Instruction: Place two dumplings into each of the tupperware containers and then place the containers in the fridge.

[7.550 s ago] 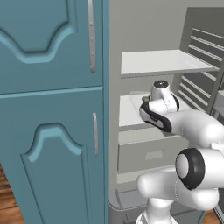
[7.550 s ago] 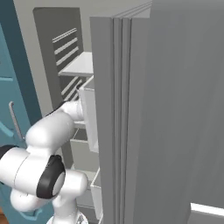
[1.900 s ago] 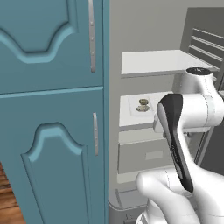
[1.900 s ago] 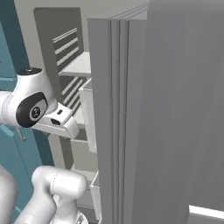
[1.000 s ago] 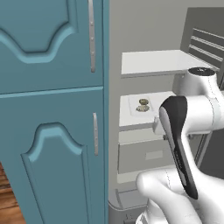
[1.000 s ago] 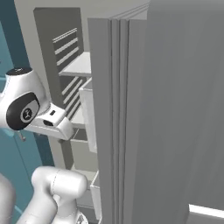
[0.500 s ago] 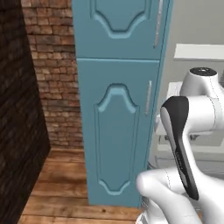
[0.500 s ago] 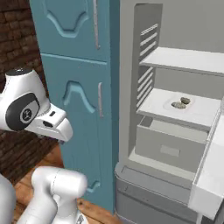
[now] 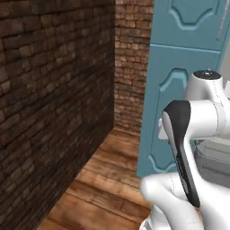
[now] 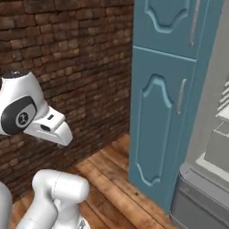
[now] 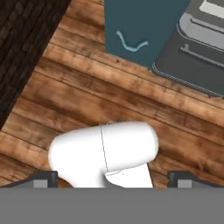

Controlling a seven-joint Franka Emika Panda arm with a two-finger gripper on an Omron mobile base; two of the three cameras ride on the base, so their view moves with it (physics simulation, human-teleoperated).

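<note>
Holds nothing in the two-finger gripper (image 11: 113, 179), spread wide, with small dark fingertips (image 11: 43, 178) far apart at the two lower corners of the hand view and no object between them. Points down from there at a floor of brown wooden planks (image 11: 78, 87), running diagonally. Meets, at the top of that view, the foot of a tall teal panelled cabinet (image 11: 140, 26) with a curved pale moulding line on its door. Shows beside the cabinet, in the upper right corner, the rounded dark grey base of the tall grey steel fridge (image 11: 197, 57), resting on the planks and touching the cabinet's side. Finds the same fridge (image 10: 201, 197) at the right edge of the right base view, standing open, with a pale grey-white drawer front (image 10: 219, 152) above its grey base and slatted shelving higher up, too cropped to tell what lies inside. Catches only a sliver of the fridge (image 9: 215, 157) behind the white robot arm (image 9: 193, 148) in the left base view. Places the arm (image 10: 27, 112) at the left of the right base view, well apart from the fridge, hand end angled down over the floor. Faces a dark red-brown brick wall (image 9: 54, 90) across the left of both base views, joining another brick wall at a corner.
</note>
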